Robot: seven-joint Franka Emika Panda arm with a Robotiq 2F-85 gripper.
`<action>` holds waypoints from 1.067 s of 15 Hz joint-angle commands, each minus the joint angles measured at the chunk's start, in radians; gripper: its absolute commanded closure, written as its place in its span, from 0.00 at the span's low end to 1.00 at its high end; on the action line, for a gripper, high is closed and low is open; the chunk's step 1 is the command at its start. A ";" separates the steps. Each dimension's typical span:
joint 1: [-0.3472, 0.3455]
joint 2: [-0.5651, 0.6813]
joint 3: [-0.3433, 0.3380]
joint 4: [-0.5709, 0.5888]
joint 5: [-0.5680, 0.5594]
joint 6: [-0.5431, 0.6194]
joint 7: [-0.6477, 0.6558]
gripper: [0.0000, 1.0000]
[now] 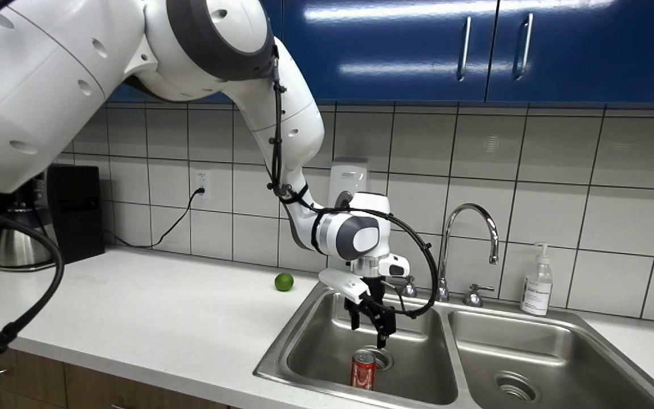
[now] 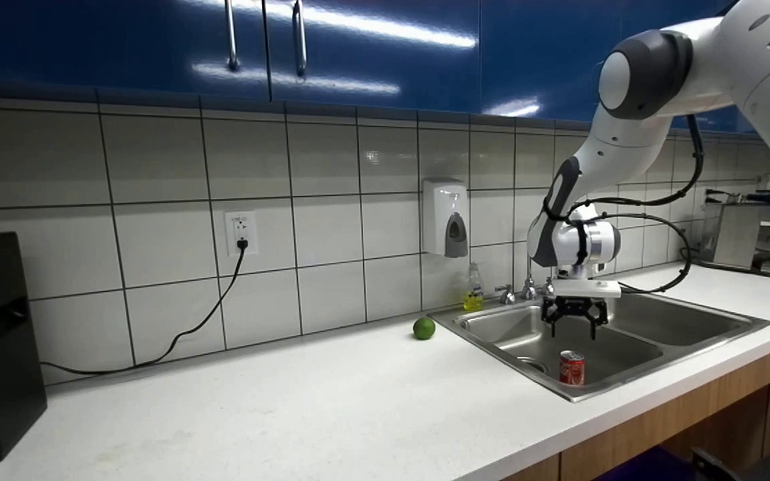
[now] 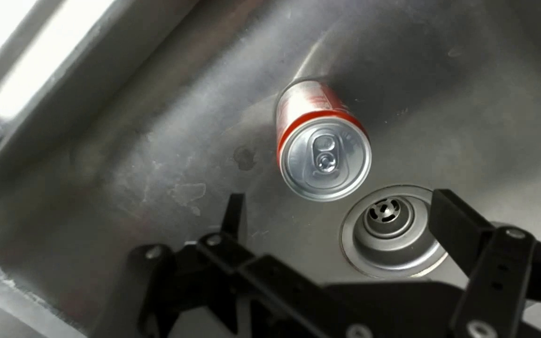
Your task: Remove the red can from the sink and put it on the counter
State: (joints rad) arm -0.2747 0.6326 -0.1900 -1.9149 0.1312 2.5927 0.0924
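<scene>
Wrist view: red can (image 3: 323, 141) stands top-up, long axis vertical.

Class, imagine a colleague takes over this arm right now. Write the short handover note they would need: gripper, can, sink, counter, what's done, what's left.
Gripper: open, holding nothing, above the bowl of the sink where the red can stands.
Red can: upright, near the drain, not gripped.
Counter: a green fruit sits on it near the sink.
Done: gripper is over the correct bowl; can not yet lifted.
Left: grip the can, lift it out, set it on the counter, probably best clear of the fruit.
</scene>
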 commanded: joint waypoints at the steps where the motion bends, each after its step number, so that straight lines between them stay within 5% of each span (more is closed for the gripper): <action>1: -0.035 0.053 0.036 0.071 0.020 -0.050 -0.043 0.00; 16: -0.025 0.148 0.032 0.145 0.006 -0.126 -0.031 0.00</action>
State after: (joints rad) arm -0.2804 0.7644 -0.1714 -1.8101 0.1311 2.5101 0.0851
